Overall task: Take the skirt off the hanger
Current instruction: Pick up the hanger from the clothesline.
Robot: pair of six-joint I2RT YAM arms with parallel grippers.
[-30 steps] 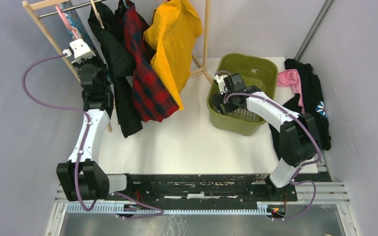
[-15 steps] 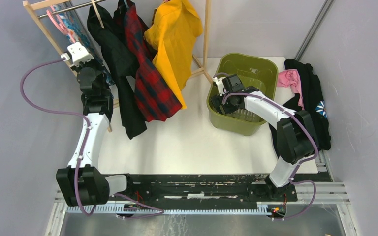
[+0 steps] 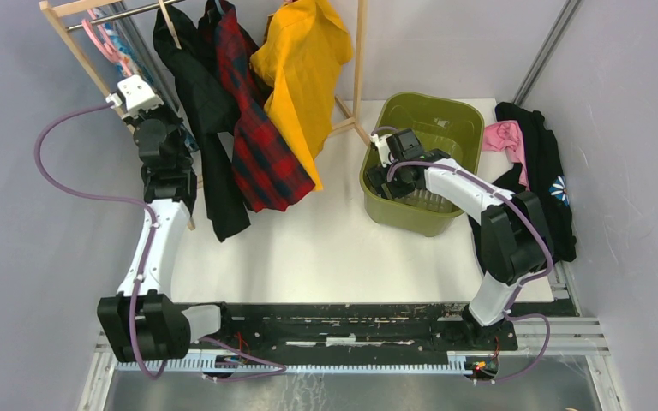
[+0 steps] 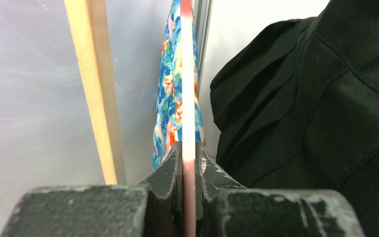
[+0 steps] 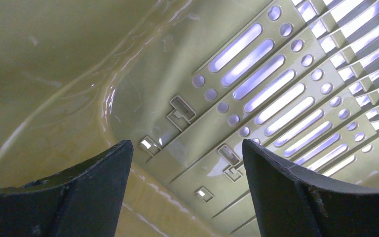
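The skirt [image 4: 170,74] is blue with a floral print and hangs from a pink hanger [image 4: 187,74] at the left end of the rack. In the top view, the skirt [image 3: 128,44] and the hanger [image 3: 98,36] show just under the rail. My left gripper [image 4: 188,148] is shut on the hanger's thin pink edge, reaching up from below. My right gripper [image 5: 186,143] is open and empty, down inside the green basket [image 3: 458,116] near its slotted floor. From above, the right gripper [image 3: 385,177] sits at the basket's left wall.
A wooden rack [image 3: 77,51] holds a black garment [image 3: 201,94], a red plaid one [image 3: 257,145] and a yellow one [image 3: 304,60]. The black garment [image 4: 301,98] hangs close on the right of my left gripper, with a rack post [image 4: 98,98] to its left. Dark and pink clothes [image 3: 540,163] are piled at the right.
My left wrist has shifted slightly with the hanger. The hanging garments swayed and settled. The right gripper has stayed in the basket.
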